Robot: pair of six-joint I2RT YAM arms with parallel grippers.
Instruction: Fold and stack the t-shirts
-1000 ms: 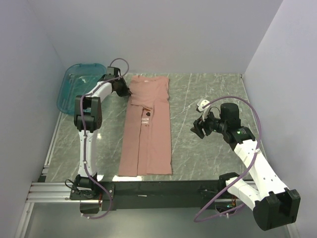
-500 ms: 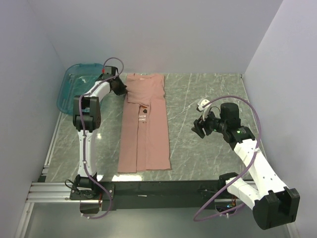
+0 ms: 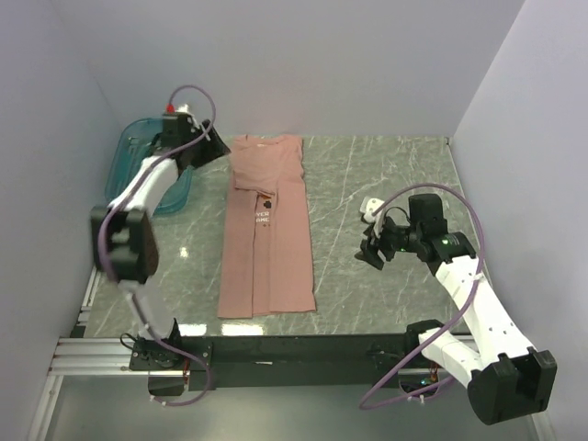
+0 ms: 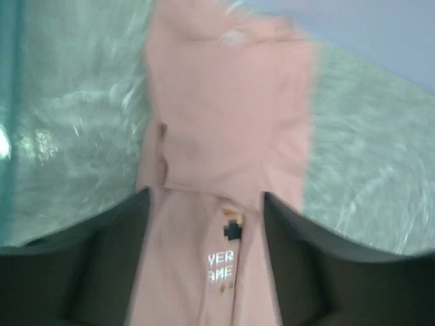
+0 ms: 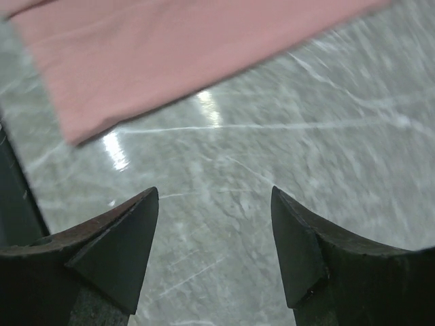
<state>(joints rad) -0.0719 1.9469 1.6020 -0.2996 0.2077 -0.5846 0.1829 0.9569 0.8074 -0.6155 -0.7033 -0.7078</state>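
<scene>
The dusty-pink t-shirt [image 3: 267,230] lies flat on the marble table as a long narrow strip, collar end at the back. Its dark pixel print [image 4: 233,231] and white text [image 4: 221,266] show between my left fingers. My left gripper [image 3: 213,152] hovers open just off the shirt's back left corner, holding nothing; in its wrist view the left gripper [image 4: 205,198] looks down on the shirt's upper half. My right gripper [image 3: 371,250] hangs open over bare table to the right of the shirt. In the right wrist view the gripper [image 5: 214,197] is empty and the shirt's edge [image 5: 170,54] lies beyond it.
A translucent teal bin [image 3: 138,170] stands at the back left, partly behind my left arm, and its edge [image 4: 7,102] shows at the left of the left wrist view. White walls close in the back and sides. A black rail [image 3: 294,351] runs along the near edge.
My left gripper has opened, let go of the shirt's back left edge and lifted away as the arm swung left. The shirt settled slightly leftward. The right gripper dropped a little nearer.
</scene>
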